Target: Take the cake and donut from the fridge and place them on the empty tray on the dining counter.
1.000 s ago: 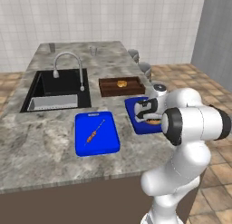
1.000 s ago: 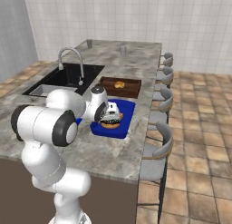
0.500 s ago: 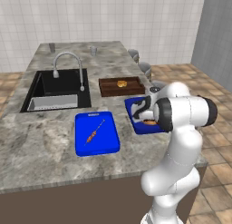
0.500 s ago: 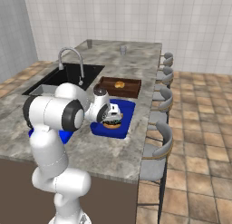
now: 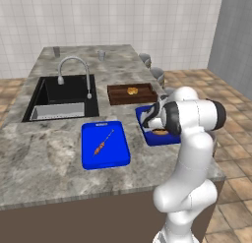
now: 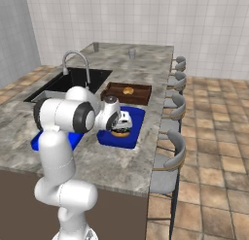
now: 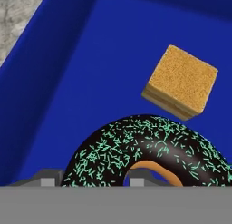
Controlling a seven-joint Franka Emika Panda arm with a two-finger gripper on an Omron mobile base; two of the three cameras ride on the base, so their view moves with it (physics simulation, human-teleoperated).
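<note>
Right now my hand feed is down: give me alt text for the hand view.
A chocolate-glazed donut with green sprinkles sits close up at the bottom, with the gripper's finger tips at its near edge. Beyond it a square yellow-orange cake lies on the floor of the dark blue tray.

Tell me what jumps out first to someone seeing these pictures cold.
The chocolate donut with green sprinkles looms up close in the hand view, straddled by the claw over the dark blue tray. Just past it, the yellow cake block already lies in that tray. From the base views, the white arm bends low over the tray at the grey counter edge, beside a brighter blue board.
</note>
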